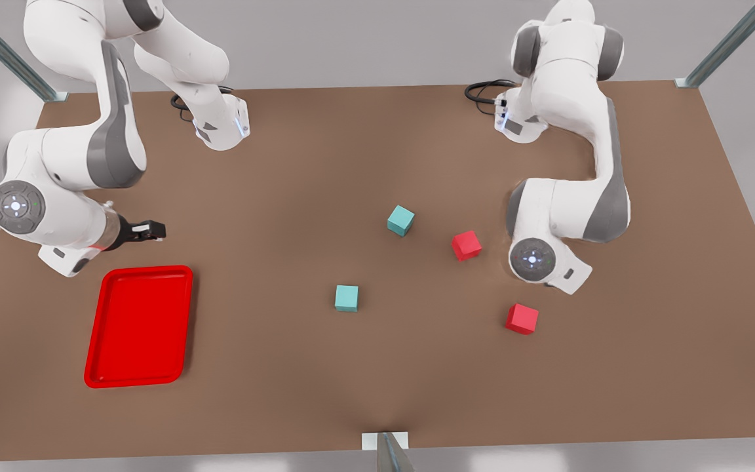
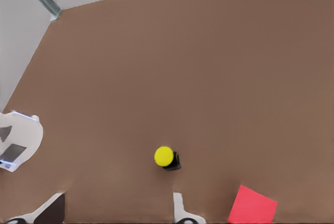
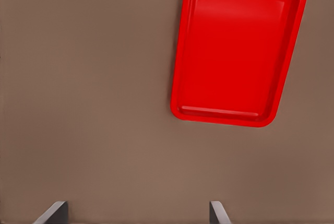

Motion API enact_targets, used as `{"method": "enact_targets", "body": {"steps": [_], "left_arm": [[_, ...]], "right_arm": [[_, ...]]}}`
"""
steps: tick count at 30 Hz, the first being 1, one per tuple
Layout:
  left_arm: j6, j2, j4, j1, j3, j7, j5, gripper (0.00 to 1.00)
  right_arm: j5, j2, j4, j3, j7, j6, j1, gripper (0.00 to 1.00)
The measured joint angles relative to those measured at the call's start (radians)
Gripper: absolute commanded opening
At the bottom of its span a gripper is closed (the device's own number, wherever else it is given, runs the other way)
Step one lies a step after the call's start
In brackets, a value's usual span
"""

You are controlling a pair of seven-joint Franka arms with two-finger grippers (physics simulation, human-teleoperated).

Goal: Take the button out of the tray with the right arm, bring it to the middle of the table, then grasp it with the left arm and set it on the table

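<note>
Brown tabletop (image 1: 377, 367) carries the red tray (image 1: 139, 326) near the front view's left. Right hand (image 1: 148, 230) hovers just beyond the tray's far edge, fingers (image 3: 55, 213) apart and holding nothing. Button (image 2: 167, 157) sits on the tabletop below the left hand (image 2: 117, 211), whose fingers (image 2: 182, 211) stand apart, clear of it. A red cube (image 2: 252, 205) lies near the button. Two teal cubes (image 1: 401, 220) lie mid-table.

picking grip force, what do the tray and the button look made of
Tray: looks like glossy moulded plastic, going by the soft highlights on its red floor and rounded rim. Button: seemingly plastic too, with a smooth yellow cap on a dark boxy body; too small to be sure.
</note>
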Motion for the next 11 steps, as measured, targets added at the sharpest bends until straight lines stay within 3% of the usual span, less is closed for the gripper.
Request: {"method": "enact_targets", "body": {"steps": [1,2,5,11], "left_arm": [[-0.021,-0.08,0.017,0.056,-0.009,0.102,-0.05,1.0],[-0.032,-0.182,-0.02,0.128,-0.089,0.198,-0.062,1.0],[0.015,-0.453,-0.305,0.218,-0.229,0.466,-0.039,1.0],[0.082,-0.487,-0.39,0.212,-0.251,0.889,-0.027,1.0]], "right_arm": [[0.004,0.0,0.0,0.0,0.003,0.0,0.0,1.0],[0.008,0.0,-0.001,0.0,0.007,0.001,0.0,1.0],[0.013,0.0,-0.001,0.0,0.015,0.002,0.0,1.0],[0.016,0.0,0.0,0.0,0.028,0.002,0.0,1.0]]}}
